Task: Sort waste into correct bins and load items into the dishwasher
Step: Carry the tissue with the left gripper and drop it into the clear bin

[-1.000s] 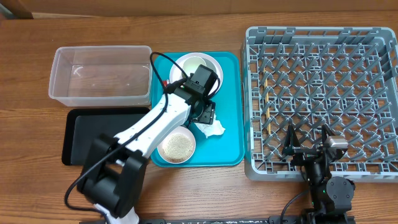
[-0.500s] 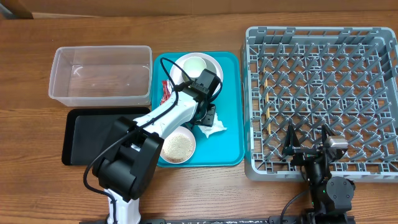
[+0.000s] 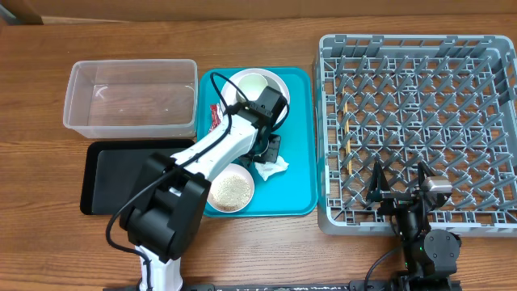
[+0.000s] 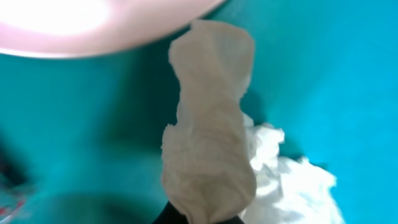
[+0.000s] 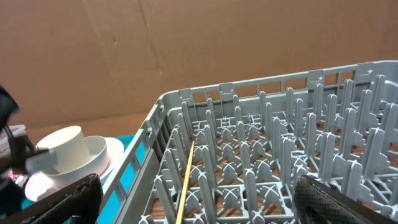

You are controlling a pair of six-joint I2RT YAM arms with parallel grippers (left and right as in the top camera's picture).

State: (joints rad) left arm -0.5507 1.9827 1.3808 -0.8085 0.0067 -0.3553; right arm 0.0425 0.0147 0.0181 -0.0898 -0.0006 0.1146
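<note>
Two arms showing. Left fingers (image 3: 272, 149) pinching shut on strand of crumpled white tissue (image 4: 208, 162), tissue's bulk resting on teal tray (image 3: 299, 121), near rice bowl (image 3: 230, 190). Right fingers (image 5: 62, 199) standing wide open, gripping nothing, hovering over near edge of grey dish rack (image 3: 420, 81).

My left gripper (image 3: 269, 153) pinches the crumpled white tissue (image 4: 208, 143) at frame centre, with the red wrapper (image 3: 215, 120) left, rice (image 3: 230, 189) in a pale bowl (image 3: 212, 194) below, clear tub (image 3: 77, 105) and black tray (image 3: 113, 182) far left, and grey rack (image 3: 323, 121) right.
</note>
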